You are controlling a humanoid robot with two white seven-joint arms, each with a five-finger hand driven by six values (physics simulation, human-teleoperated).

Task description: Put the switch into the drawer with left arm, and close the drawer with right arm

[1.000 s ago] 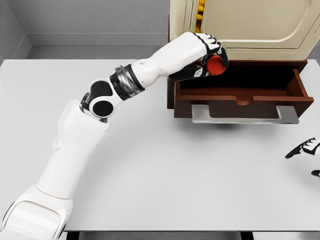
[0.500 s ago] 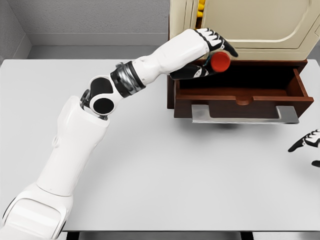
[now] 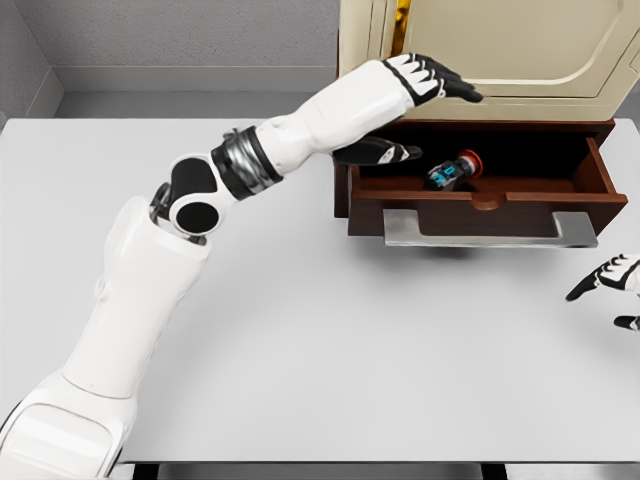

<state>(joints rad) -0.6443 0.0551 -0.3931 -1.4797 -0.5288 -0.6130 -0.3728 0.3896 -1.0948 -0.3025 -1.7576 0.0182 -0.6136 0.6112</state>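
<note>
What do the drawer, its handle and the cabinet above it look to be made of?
Drawer: dark reddish-brown wood look, matte, flat board walls. Handle: grey metal look, with a dull sheen. Cabinet: cream, painted or plastic, smooth with moulded panel edges; the render leaves it open.

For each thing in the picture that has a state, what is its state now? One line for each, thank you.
drawer: pulled open
switch: lying on its side inside the drawer, not held
left hand: open, fingers spread above the drawer
right hand: open, at the picture's right edge over the table
</note>
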